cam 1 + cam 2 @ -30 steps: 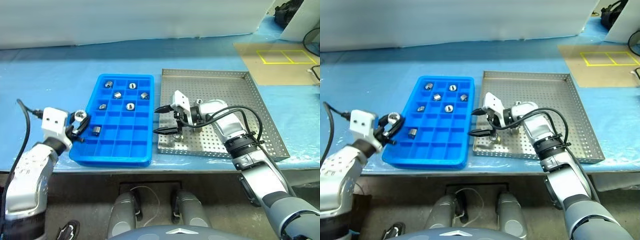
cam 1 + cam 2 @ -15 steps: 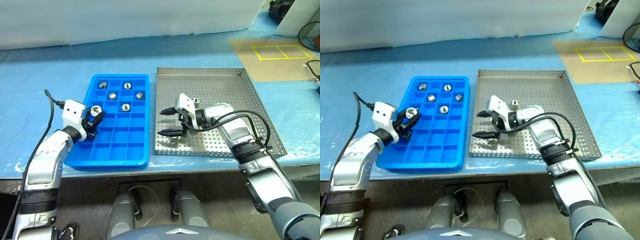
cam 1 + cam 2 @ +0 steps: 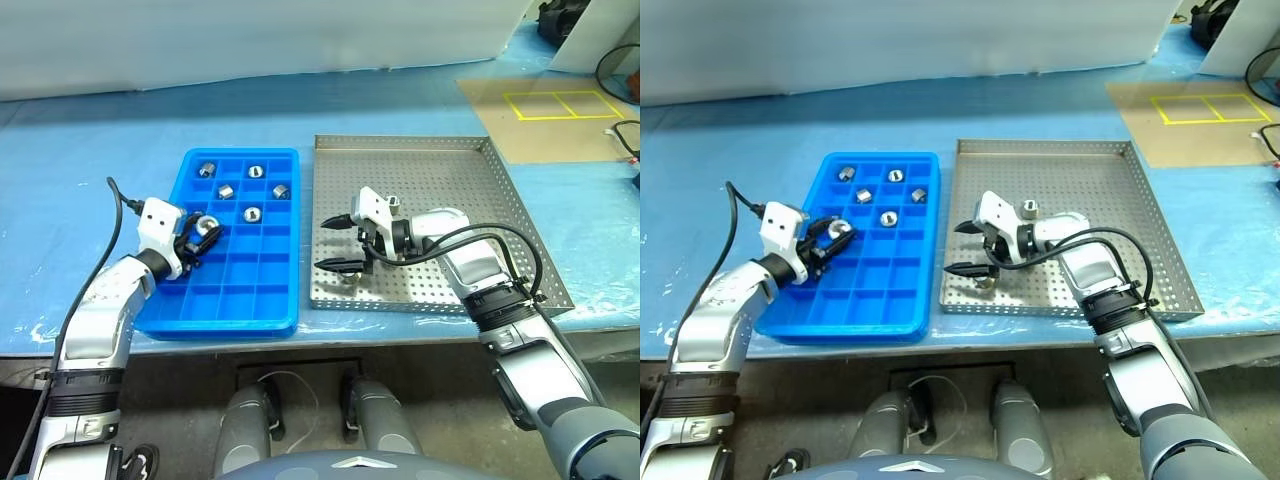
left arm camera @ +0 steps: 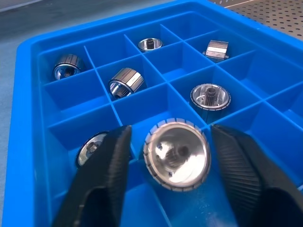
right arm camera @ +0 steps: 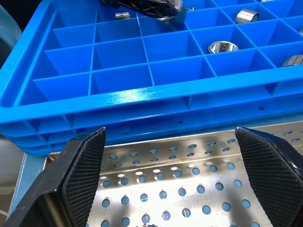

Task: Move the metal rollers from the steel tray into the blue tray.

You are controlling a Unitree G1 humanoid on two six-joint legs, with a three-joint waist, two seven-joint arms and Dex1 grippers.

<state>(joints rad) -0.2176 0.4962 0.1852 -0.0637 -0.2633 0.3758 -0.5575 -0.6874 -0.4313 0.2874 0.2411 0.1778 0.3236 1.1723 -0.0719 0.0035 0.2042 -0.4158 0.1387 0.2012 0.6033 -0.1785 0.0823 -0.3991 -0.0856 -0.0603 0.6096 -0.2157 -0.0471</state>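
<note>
The blue tray lies left of the steel tray. Several metal rollers rest in its far compartments, one of them near the middle. My left gripper hovers over the tray's left side. In the left wrist view its fingers stand slightly apart from a wide roller between them, over a compartment. My right gripper is open and empty above the steel tray's front left corner, pointing at the blue tray. A roller lies below it on the perforated floor, and another roller sits farther back.
A beige board with yellow rectangles lies on the blue table cover at the back right. The table's front edge runs just in front of both trays. A black cable loops off my left wrist.
My left gripper carried the roller right, over the blue tray's compartments, and its fingers have parted from it. The right gripper stayed open in place. The camera shifted early on.
</note>
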